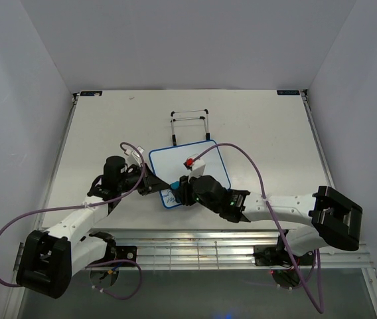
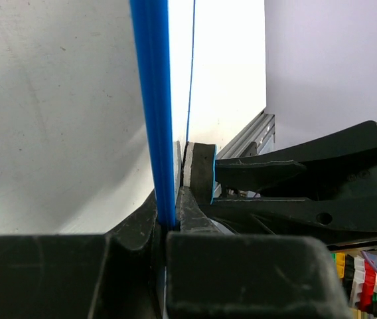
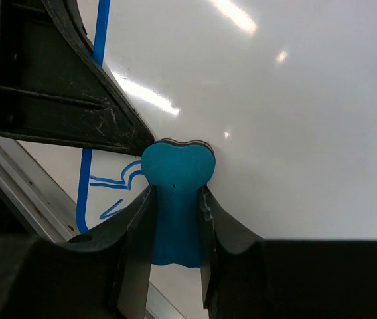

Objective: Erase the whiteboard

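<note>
Whiteboard looks light, stiff, slick. Your left claw is clenched on its blue frame edge, and your right claw grips the eraser. Pinch the rim, not the face.

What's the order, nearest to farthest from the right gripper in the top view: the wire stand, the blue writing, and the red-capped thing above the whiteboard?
1. Blue writing, just left of the right gripper, at the whiteboard near corner.
2. Red-capped thing, farther up, part of the right gripper's own wrist camera.
3. Wire stand, beyond the board's far edge.
</note>
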Controlling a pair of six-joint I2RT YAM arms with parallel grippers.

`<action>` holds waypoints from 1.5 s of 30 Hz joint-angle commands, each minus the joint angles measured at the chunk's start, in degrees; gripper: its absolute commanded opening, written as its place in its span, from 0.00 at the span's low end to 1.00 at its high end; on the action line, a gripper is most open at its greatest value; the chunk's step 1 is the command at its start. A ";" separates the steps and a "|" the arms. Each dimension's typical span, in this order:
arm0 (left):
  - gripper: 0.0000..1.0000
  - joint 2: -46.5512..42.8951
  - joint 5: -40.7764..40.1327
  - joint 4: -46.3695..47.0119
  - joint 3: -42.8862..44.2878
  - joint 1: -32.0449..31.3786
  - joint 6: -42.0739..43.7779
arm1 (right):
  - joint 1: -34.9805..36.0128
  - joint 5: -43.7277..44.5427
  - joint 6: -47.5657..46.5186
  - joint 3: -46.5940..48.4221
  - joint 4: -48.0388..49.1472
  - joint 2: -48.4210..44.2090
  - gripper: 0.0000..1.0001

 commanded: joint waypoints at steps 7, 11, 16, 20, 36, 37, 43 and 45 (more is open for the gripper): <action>0.00 -2.92 -0.36 4.47 0.25 -2.39 -3.66 | 4.85 1.92 5.10 2.29 -8.86 3.22 0.08; 0.00 -2.75 -1.33 4.64 0.51 -2.92 -4.36 | 6.96 2.36 4.93 4.75 -9.65 5.51 0.08; 0.00 -2.83 -2.21 4.64 0.25 -3.01 -4.54 | 8.46 2.71 5.37 6.07 -10.71 7.45 0.08; 0.00 -2.75 -2.91 4.64 -0.10 -3.09 -5.07 | 9.25 2.45 5.37 6.34 -10.35 7.36 0.08; 0.00 -3.10 -3.44 4.73 -1.16 -3.09 -5.42 | 10.40 3.67 6.86 2.56 -12.29 6.04 0.08; 0.00 -3.18 -3.35 4.64 -1.16 -3.09 -5.33 | 10.40 4.11 7.12 1.95 -12.29 5.43 0.08; 0.00 -3.97 -3.35 4.47 -1.51 -3.09 -5.16 | 7.59 4.64 8.27 -2.27 -12.46 4.20 0.08; 0.00 -4.06 -3.44 4.47 -1.60 -3.09 -5.16 | 7.41 4.56 8.01 -1.49 -13.16 4.37 0.08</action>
